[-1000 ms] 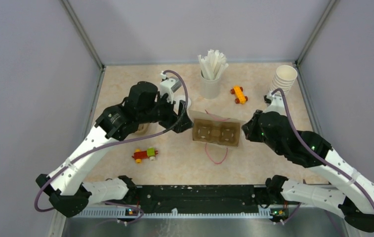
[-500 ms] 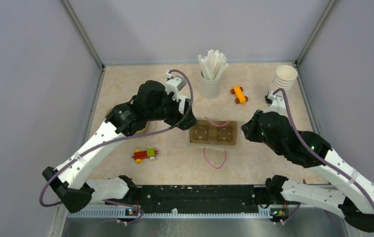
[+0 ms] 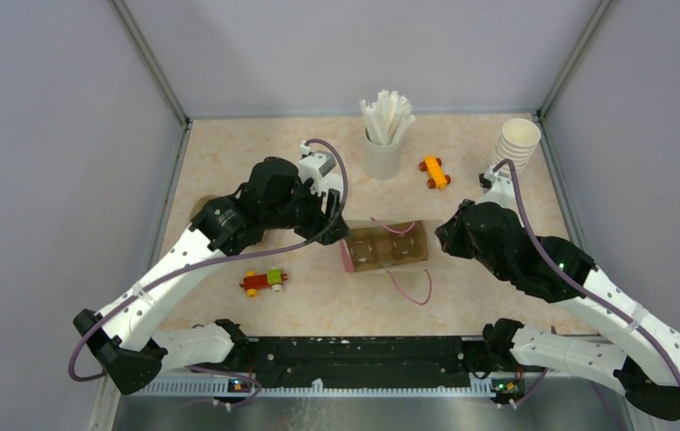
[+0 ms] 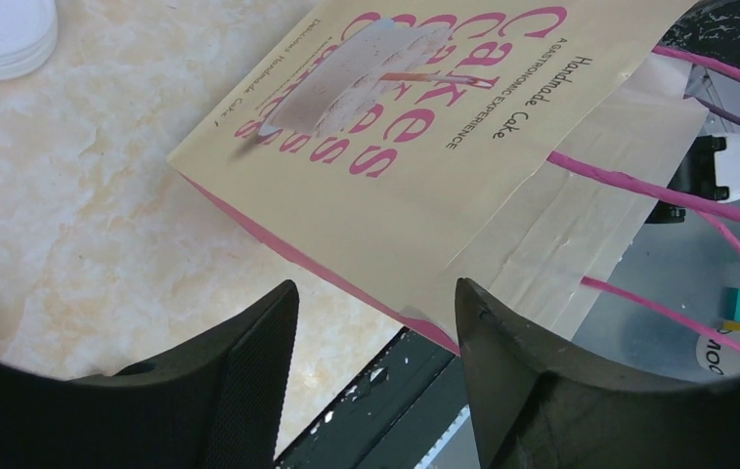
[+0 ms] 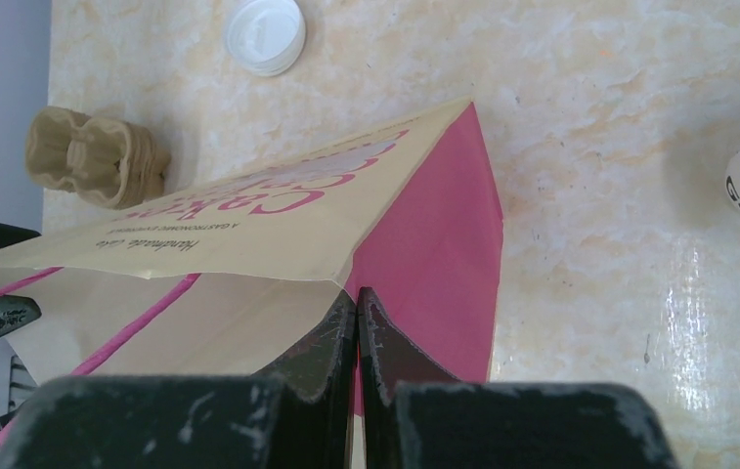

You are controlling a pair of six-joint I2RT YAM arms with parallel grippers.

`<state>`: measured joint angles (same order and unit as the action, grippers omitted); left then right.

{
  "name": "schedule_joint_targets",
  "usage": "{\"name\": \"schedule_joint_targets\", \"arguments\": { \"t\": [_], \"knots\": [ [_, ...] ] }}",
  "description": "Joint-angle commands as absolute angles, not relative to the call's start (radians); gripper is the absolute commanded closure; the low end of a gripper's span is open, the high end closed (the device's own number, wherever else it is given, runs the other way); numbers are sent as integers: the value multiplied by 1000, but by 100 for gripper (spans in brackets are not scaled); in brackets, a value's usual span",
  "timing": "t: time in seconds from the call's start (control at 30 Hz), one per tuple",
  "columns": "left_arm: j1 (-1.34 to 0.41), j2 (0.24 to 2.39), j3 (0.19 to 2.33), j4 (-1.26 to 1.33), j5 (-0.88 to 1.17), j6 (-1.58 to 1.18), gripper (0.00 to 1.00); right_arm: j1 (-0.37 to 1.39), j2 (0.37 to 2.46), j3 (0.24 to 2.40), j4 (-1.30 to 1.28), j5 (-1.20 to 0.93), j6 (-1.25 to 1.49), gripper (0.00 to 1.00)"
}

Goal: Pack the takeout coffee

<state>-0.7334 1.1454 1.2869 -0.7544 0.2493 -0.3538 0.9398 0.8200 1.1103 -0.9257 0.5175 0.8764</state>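
A tan paper bag (image 3: 385, 247) with pink sides and pink cord handles stands at mid-table. A brown moulded tray shows through its open top. My right gripper (image 5: 357, 298) is shut on the bag's rim at the pink side panel (image 5: 434, 254), at the bag's right end (image 3: 444, 238). My left gripper (image 4: 375, 337) is open at the bag's left end. The bag's pink side panel (image 4: 346, 283) lies just beyond its fingertips, nothing clamped. The takeout coffee's white paper cups (image 3: 517, 144) stand stacked at the back right. A flat white lid (image 5: 264, 34) lies on the table left of the bag.
A grey-white holder of white sticks (image 3: 383, 144) stands behind the bag. An orange toy car (image 3: 435, 171) lies beside it. A red, green and yellow toy (image 3: 263, 281) lies front left. Stacked brown trays (image 5: 97, 156) sit at the left, under my left arm. Walls enclose three sides.
The bag has swung and shifted slightly left, and its loose handle loop moved right. My left gripper came to the bag's left end and its jaws narrowed. The right grip is unchanged.
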Motion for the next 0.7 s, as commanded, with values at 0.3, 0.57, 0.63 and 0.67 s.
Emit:
{"name": "schedule_joint_targets", "arguments": {
  "t": [0.3,0.57,0.63,0.67],
  "knots": [
    [-730,1161,1463,-822,241,-527,6,946,843,1130,-928,567,958,100],
    [-730,1185,1475,-840,298,-551,6,946,797,1171,-1035,710,1085,100],
    [-730,1193,1497,-837,313,-562,6,945,797,1181,-1069,725,1112,100],
    [-730,1202,1514,-840,331,-572,6,945,799,1183,-1078,726,1123,100]
  ]
}}
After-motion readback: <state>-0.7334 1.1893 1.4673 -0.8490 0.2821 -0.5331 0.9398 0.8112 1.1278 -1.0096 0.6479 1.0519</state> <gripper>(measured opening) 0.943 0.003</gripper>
